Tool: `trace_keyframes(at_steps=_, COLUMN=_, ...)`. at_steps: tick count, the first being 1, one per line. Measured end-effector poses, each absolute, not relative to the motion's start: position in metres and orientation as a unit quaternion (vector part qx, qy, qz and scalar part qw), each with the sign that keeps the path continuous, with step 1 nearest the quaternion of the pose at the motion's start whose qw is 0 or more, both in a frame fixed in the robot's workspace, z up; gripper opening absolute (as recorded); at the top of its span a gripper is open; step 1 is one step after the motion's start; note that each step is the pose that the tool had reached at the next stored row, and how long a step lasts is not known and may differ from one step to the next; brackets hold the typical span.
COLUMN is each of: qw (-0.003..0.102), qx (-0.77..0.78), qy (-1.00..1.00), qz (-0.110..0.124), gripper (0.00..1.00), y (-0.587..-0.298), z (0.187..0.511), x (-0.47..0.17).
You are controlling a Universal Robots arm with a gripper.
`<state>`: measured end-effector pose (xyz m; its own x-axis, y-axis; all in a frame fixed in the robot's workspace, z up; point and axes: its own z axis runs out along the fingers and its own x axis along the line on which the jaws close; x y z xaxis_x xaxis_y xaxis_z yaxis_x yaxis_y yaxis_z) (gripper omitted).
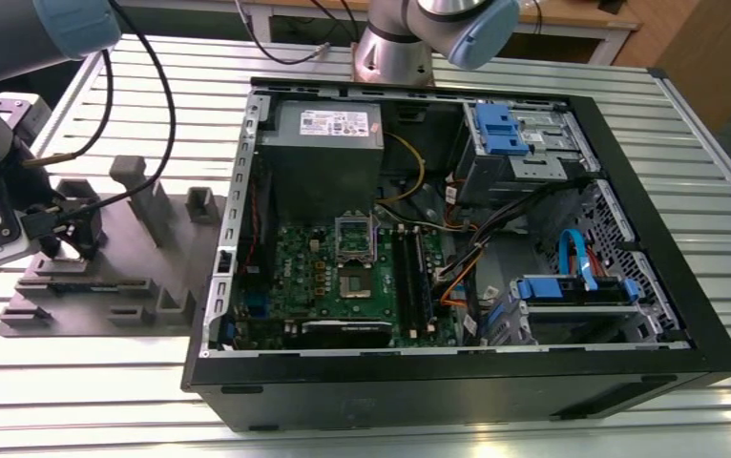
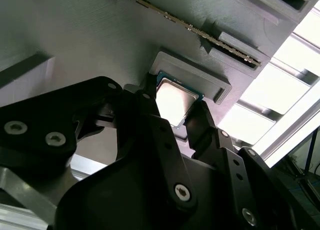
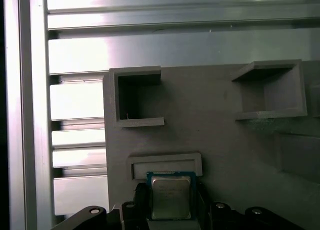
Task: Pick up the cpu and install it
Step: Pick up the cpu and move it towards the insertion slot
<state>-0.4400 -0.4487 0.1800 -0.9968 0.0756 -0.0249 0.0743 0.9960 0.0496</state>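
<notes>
Exterior view is looking down from above over computer case (image 1: 468, 386) and grey tray (image 1: 98, 322). The 2 wrist views are sitting close to that tray, both sharing the cpu (image 2: 172, 103) (image 3: 171, 197).

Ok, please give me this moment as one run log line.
step: pick cpu | gripper: at grey plastic tray, jaws shut on cpu edges | cpu: at its tray recess, not installed

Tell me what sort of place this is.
Probably a robotics lab bench for computer assembly: an open black desktop computer case on a slatted aluminium table, a grey plastic fixture tray, and jaws closed on a small silvery square cpu.
</notes>
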Motion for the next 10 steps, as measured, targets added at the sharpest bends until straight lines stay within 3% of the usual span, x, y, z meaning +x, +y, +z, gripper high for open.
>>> trace_keyframes(at_steps=10, qw=0.013, qx=0.025, qy=0.999, qz=0.024, gripper=0.47, y=-0.4487, z=0.1834, x=-0.4401)
